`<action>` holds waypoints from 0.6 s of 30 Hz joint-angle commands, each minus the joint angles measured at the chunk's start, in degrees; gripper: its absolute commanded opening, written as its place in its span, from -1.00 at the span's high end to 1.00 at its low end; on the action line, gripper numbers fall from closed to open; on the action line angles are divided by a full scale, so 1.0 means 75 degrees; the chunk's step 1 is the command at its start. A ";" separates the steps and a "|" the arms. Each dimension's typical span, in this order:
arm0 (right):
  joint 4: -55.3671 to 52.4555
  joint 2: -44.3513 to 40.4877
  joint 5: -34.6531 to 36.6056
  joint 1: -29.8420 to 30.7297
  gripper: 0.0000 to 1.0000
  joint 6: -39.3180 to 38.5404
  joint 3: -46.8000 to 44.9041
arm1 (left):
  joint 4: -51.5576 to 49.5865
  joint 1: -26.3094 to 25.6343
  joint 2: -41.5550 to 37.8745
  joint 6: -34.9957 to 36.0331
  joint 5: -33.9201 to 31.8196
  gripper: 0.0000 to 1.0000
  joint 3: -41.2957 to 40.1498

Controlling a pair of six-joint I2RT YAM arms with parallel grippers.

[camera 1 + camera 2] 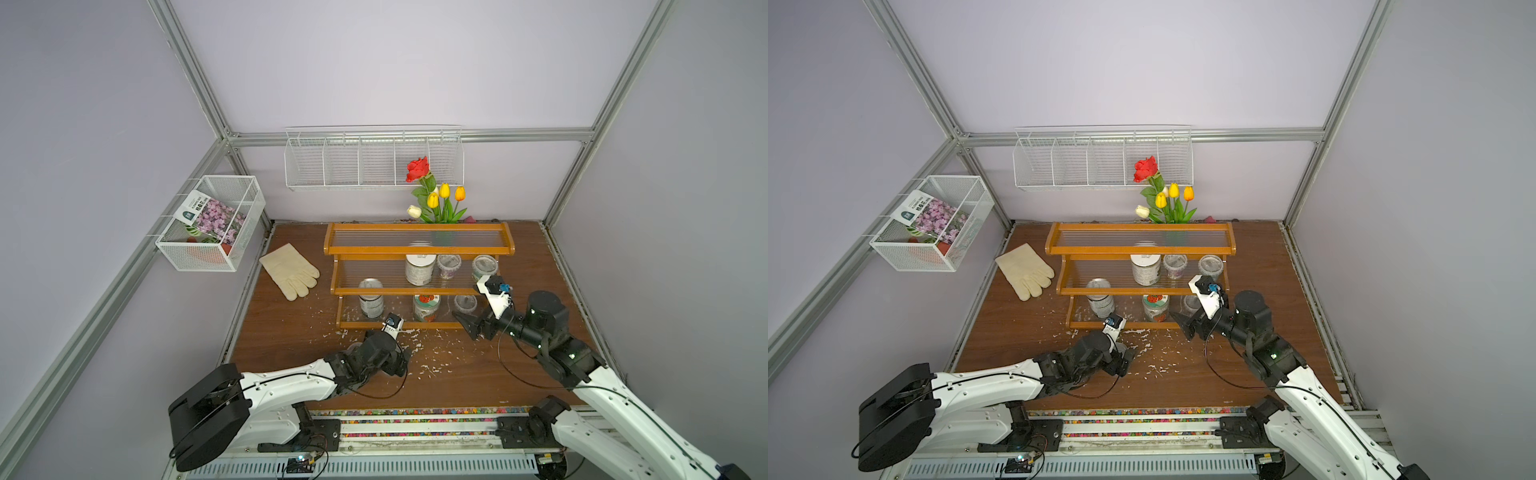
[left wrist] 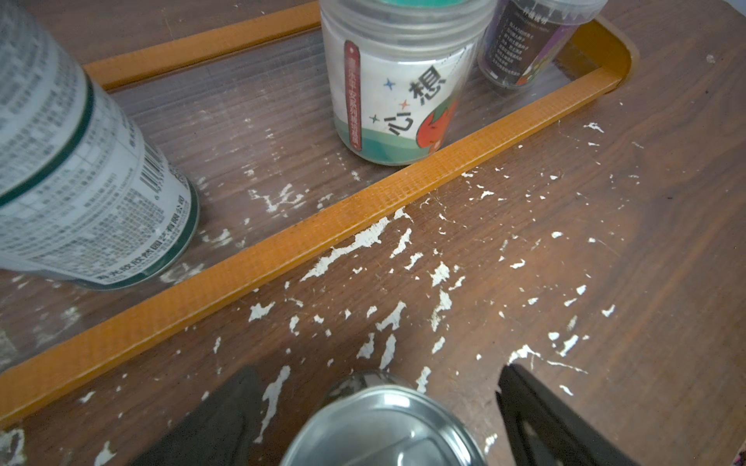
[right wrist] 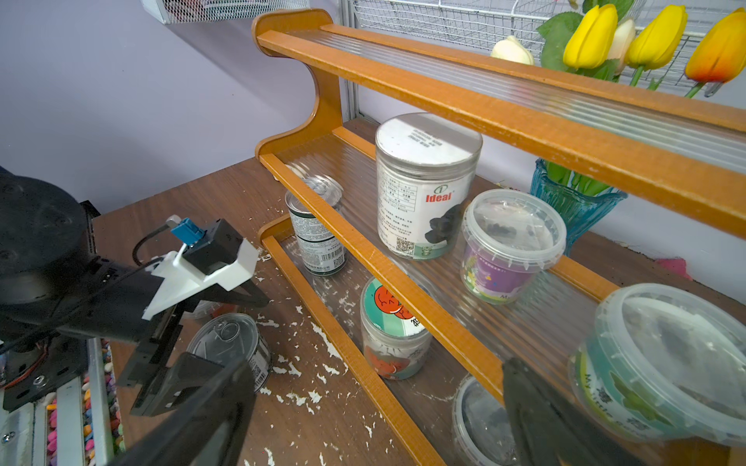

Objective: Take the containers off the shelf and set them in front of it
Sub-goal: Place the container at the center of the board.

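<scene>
The orange-brown shelf point(image 1: 415, 251) stands at the back of the table. Its middle tier holds a white-lidded jar point(image 1: 420, 269) and two clear cups point(image 1: 449, 266) point(image 1: 484, 267). On the bottom tier stand a silver tin point(image 1: 370, 298), the red-fruit jar point(image 1: 427, 307) and a clear cup point(image 1: 465, 303). Another silver tin point(image 2: 383, 423) stands on the table in front of the shelf. My left gripper point(image 2: 377, 369) is open around it, with a gap at each finger. My right gripper point(image 1: 465, 326) is open and empty in front of the middle tier.
A cream glove point(image 1: 291, 272) lies left of the shelf. A blue vase of flowers point(image 1: 436, 199) stands behind it. A white wire rack point(image 1: 374, 160) and a mesh basket point(image 1: 210, 222) hang on the walls. White flakes point(image 1: 415, 345) litter the table.
</scene>
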 commanded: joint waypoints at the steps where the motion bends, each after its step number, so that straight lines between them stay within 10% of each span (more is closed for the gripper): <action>1: -0.0019 -0.0034 -0.0095 -0.0037 -0.96 -0.0040 0.0199 | -0.0232 0.0030 -0.0225 0.0125 -0.0039 -0.95 0.0307; 11: 0.1530 0.0899 -0.0428 0.0360 -0.96 0.0866 0.0378 | -0.1217 0.1149 -0.1107 0.0825 0.1424 -0.99 0.1498; 18: 0.3448 0.2270 0.2238 0.1997 -0.97 0.0996 0.0437 | -0.1345 0.3173 -0.1630 0.1156 0.3285 -0.99 0.1865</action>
